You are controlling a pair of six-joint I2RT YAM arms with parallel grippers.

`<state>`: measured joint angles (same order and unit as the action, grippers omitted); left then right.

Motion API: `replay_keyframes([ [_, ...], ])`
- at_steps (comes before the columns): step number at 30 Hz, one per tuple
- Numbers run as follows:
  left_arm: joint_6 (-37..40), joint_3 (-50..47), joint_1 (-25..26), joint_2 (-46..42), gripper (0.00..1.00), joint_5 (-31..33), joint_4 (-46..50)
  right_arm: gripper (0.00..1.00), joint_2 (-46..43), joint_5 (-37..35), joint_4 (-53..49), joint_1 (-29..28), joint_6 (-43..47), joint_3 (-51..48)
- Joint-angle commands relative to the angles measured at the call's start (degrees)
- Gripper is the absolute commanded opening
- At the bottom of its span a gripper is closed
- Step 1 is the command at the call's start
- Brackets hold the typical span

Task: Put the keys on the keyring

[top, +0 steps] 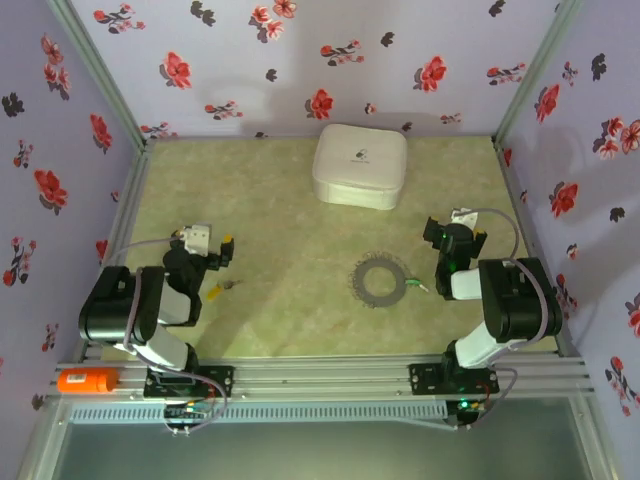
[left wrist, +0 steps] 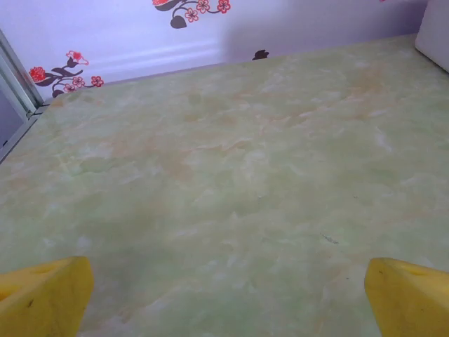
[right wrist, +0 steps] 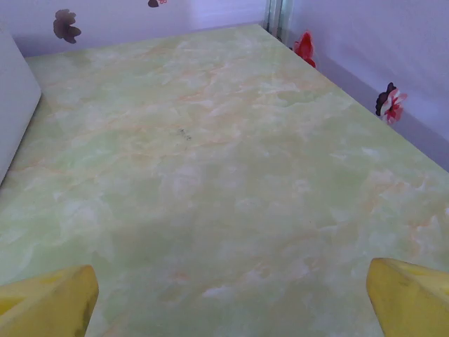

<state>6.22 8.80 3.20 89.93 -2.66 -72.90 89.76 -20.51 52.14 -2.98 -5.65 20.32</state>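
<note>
Since both keys lie loose on the table, nothing is threaded yet, so I'd put the task at the very start.

- The keyring lies flat just right of centre in the overhead view, with neither arm touching it.
- The yellow-orange key is at lower left, just beside the front of the left arm and well apart from the ring.
- The green key is just right of the ring. I can't tell whether they touch (it's only a speck there).
- The left gripper is spread wide. Its yellow fingertips sit in the two bottom corners of its wrist view, with bare table between them.
- The right gripper is the same: jaws wide apart, holding nothing, plain surface ahead.
- The white box is at upper centre, clear of both arms. Its edge clips the upper right of the left wrist view and the left side of the right wrist view.

Left to do, as I judge it: pick up each key, hold or open the ring, and thread both keys on.

Hard to make out: where the ring opens, the holes in the key heads, and which way each blade points. Overhead, the yellow key head is also easy to confuse with a yellow fingertip.
</note>
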Motion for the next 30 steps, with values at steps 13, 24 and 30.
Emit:
replay_keyframes([
  [13,0.7,0.03,-0.3,-0.28,1.0,-0.95,-2.64,0.99,-0.46,0.36,0.07,0.26,-0.75,1.1],
  [24,-0.59,0.18,-0.3,-0.15,1.0,2.42,-2.59,0.99,-0.44,0.39,0.07,0.29,-0.81,1.14],
  [30,-0.96,0.5,-0.37,-0.02,1.0,3.19,-2.59,0.99,-0.45,0.43,-0.01,0.3,-0.79,1.19],
])
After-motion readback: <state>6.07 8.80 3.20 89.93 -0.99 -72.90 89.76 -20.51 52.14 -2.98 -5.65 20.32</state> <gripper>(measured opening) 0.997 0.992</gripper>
